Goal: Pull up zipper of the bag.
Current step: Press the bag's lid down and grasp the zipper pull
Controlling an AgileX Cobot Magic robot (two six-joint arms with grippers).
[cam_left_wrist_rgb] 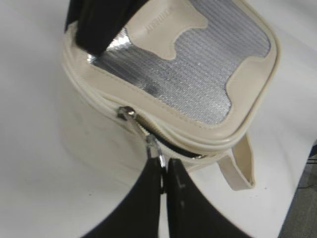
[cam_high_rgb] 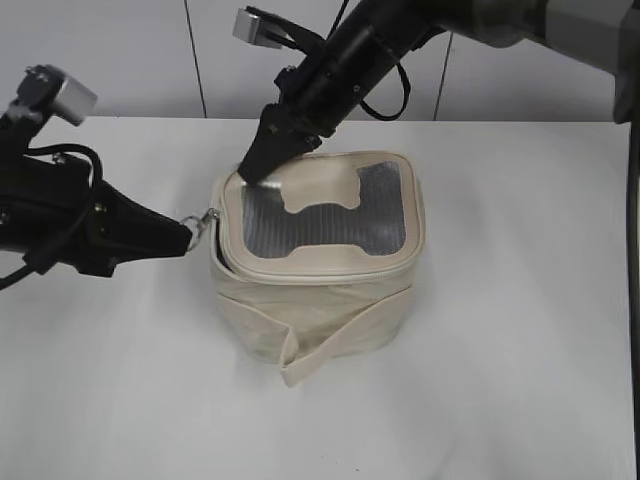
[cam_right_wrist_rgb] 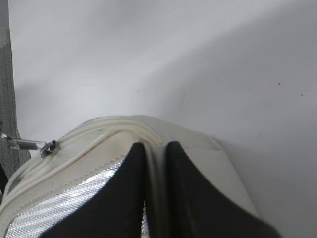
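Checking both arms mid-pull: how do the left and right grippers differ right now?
The left gripper is shut on the zipper's ring pull at the bag's side; the right gripper holds the bag's rim pinched at the back left corner. Both have black fingers, nearly closed.

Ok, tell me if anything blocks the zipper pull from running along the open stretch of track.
Nothing visible does. The left tool is shut on the ring pull at the bag lid's left corner. The dark open gap in the zipper shows nothing across it. The right tool pinches the bag's rim at the back left corner, off that stretch.
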